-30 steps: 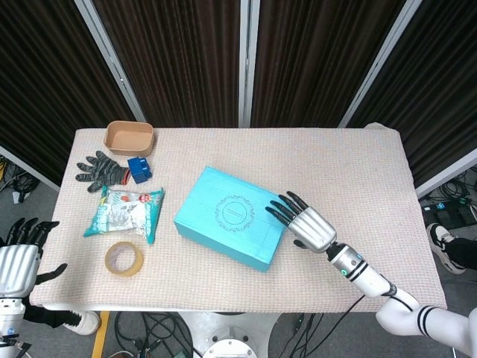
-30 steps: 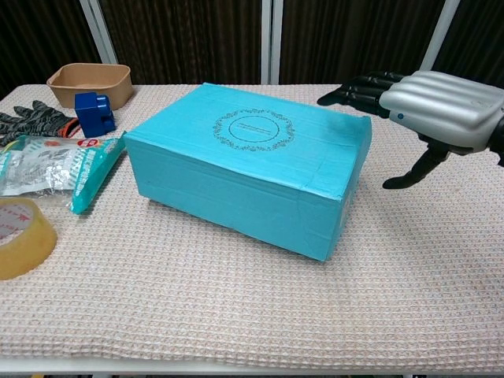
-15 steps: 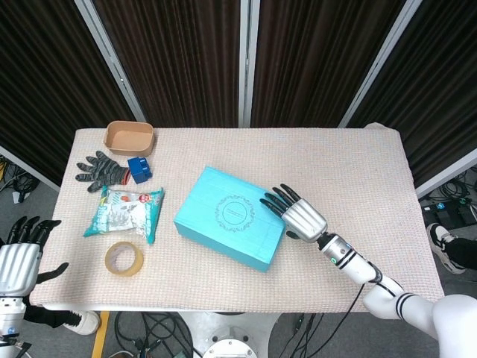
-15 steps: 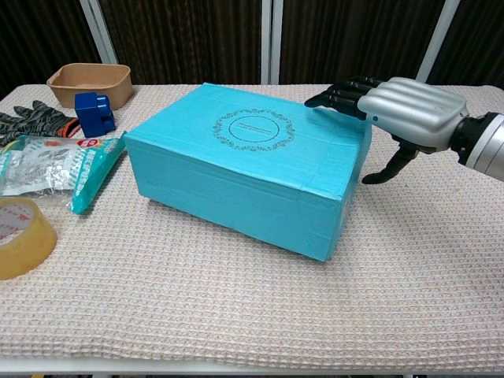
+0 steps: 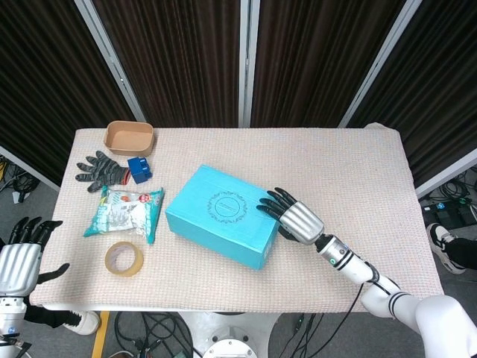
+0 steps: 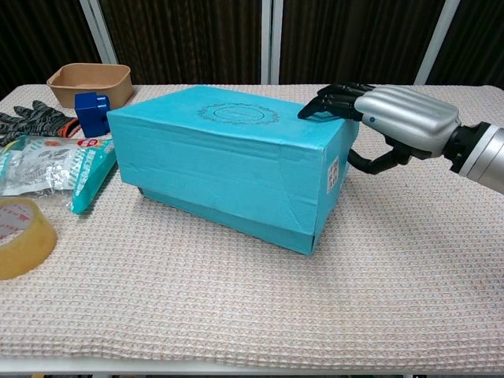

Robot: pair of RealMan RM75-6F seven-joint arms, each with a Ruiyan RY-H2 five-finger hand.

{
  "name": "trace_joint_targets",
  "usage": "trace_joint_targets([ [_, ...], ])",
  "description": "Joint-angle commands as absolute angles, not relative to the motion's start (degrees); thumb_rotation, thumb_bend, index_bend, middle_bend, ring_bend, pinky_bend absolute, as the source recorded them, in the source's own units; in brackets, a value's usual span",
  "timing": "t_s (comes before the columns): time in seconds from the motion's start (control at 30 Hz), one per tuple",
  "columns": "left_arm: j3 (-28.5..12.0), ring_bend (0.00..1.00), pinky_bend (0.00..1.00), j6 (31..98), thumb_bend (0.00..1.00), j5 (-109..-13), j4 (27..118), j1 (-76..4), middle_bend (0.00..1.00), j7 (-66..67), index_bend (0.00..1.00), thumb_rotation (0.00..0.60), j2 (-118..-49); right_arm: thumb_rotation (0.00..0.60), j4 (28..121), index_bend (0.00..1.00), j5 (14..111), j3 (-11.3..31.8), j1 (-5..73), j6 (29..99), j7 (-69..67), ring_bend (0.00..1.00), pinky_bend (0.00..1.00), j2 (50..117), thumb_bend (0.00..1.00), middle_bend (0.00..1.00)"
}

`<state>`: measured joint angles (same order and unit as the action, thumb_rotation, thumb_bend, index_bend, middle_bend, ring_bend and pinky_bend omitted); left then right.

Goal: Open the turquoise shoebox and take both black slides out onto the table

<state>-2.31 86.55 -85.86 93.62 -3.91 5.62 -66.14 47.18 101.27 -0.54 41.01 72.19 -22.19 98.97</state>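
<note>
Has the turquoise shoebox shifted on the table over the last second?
Yes. In the head view the shoebox has slid left, closing its gap to the snack packet, which stayed put. The right hand rests on its right edge.

Not much you can actually read here. The shoebox (image 6: 220, 161) has a round ornate emblem (image 6: 239, 113) on its lid, just left of the right hand's fingertips (image 6: 315, 109), but the lettering inside is too small. There's a small white sticker (image 6: 333, 172) on the end below that hand, also illegible. The snack bag (image 5: 125, 210), far off to the hand's left, has print too blurry to make out.
</note>
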Motion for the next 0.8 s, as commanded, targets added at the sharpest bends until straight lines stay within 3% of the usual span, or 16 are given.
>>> trace_joint_targets([
  [0.03, -2.3, 0.11, 0.09, 86.6, 0.00, -85.9, 93.6, -3.9, 0.21, 5.5, 0.21, 0.600, -66.2, 0.600, 51.8, 0.16, 97.2, 0.7, 40.6, 71.0, -33.2, 0.05, 0.00, 97.6, 0.50, 0.18],
  [0.4, -1.9, 0.11, 0.09, 86.4, 0.00, -85.9, 93.8, -3.7, 0.21, 5.1, 0.21, 0.600, -65.9, 0.600, 67.7, 0.16, 84.5, 7.6, 40.7, 61.7, -62.3, 0.05, 0.00, 91.1, 0.47, 0.18],
  [0.67, -2.0, 0.11, 0.09, 86.4, 0.00, -86.2, 94.1, -3.9, 0.21, 5.2, 0.21, 0.600, -65.8, 0.600, 72.6, 0.13, 75.9, 12.5, 40.4, 54.0, -73.5, 0.01, 0.00, 88.8, 0.46, 0.18],
  [0.8, -1.9, 0.11, 0.09, 86.0, 0.00, -85.9, 93.8, -3.9, 0.21, 4.9, 0.21, 0.600, -66.0, 0.600, 72.7, 0.01, 69.5, 16.0, 39.8, 51.3, -74.2, 0.00, 0.00, 89.7, 0.39, 0.04],
])
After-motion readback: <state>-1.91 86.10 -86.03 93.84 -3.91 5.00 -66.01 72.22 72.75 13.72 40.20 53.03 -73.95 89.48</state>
